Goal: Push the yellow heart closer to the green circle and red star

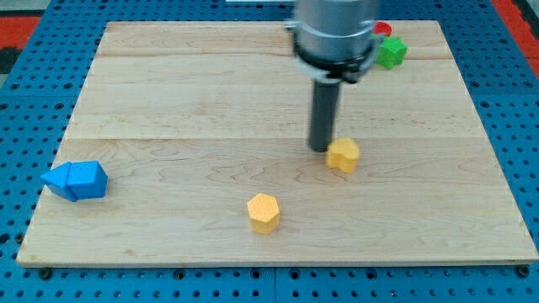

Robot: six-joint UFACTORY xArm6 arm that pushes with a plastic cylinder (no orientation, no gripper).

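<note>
A yellow heart-like block [343,155] lies right of the board's middle. My tip [321,149] stands right at its left side, touching or nearly touching it. A green block [391,52] lies at the board's top right; its shape is hard to make out. A red block [383,29] sits just above it, partly hidden behind the arm's grey body. Both are well above and to the right of the yellow heart.
A yellow hexagon-like block [263,212] lies near the view's bottom centre. Two blue blocks [76,179] sit together at the board's left edge. The wooden board [168,101] rests on a blue pegboard surface.
</note>
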